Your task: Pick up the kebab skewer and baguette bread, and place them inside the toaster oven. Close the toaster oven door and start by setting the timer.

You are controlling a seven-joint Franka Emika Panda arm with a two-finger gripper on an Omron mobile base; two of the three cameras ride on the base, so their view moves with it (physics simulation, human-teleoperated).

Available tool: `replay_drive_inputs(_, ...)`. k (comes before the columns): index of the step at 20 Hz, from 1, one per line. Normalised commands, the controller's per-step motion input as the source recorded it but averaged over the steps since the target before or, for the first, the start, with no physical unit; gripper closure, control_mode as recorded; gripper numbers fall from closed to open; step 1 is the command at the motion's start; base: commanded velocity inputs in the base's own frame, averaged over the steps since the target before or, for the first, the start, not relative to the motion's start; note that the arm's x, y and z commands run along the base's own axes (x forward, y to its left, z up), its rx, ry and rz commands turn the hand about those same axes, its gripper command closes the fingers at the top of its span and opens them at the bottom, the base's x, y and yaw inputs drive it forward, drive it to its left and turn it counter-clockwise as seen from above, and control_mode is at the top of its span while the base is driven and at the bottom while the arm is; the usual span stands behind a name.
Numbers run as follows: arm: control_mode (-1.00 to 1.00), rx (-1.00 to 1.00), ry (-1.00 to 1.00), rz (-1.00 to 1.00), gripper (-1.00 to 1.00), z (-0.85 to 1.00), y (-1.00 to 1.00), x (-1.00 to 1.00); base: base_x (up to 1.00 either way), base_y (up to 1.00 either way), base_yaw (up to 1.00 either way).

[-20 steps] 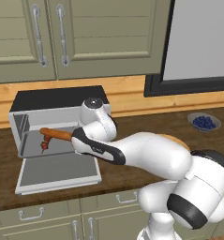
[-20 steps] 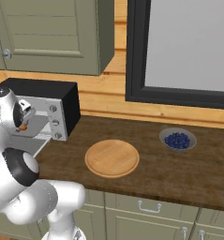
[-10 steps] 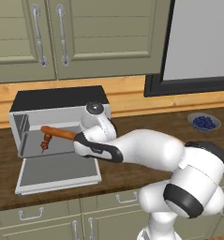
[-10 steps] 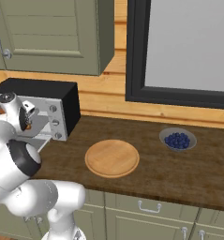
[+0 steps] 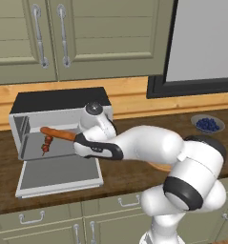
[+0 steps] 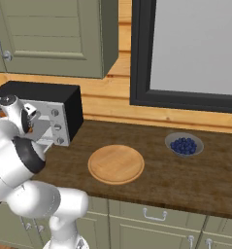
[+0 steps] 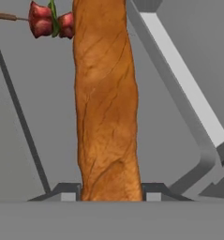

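Baguette bread (image 7: 106,108) deeper in oven, claw-clamped (image 7: 111,193).

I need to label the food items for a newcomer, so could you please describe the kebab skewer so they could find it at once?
Start at the toaster oven on the left of the counter, its door folded down. Inside the cavity, beside the long orange-brown baguette bread, sits the kebab skewer. It is the short thin stick with small dark red chunks, far smaller than the loaf.

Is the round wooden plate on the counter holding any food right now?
No, the round wooden plate lies bare on the dark counter, with nothing on its surface.
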Motion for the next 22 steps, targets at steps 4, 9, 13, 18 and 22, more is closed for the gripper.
replay_drive_inputs(4, -1.00, 0.00, 0.00, 0.00, -1.00, -0.02, 0.06, 0.01, 0.00, 0.00, 0.00)
replay_drive_inputs(9, -1.00, 0.00, 0.00, 0.00, -1.00, 0.00, 0.00, 0.00, 0.00, 0.00, 0.00)
replay_drive_inputs(13, -1.00, 0.00, 0.00, 0.00, -1.00, 0.06, 0.00, -0.06, 0.00, 0.00, 0.00)
replay_drive_inputs(18, -1.00, 0.04, 0.00, -0.01, -1.00, 0.46, 0.18, -0.78, 0.00, 0.00, 0.00)
replay_drive_inputs(22, -1.00, 0.13, 0.01, -0.24, -1.00, 0.08, 0.40, -1.00, 0.00, 0.00, 0.00)
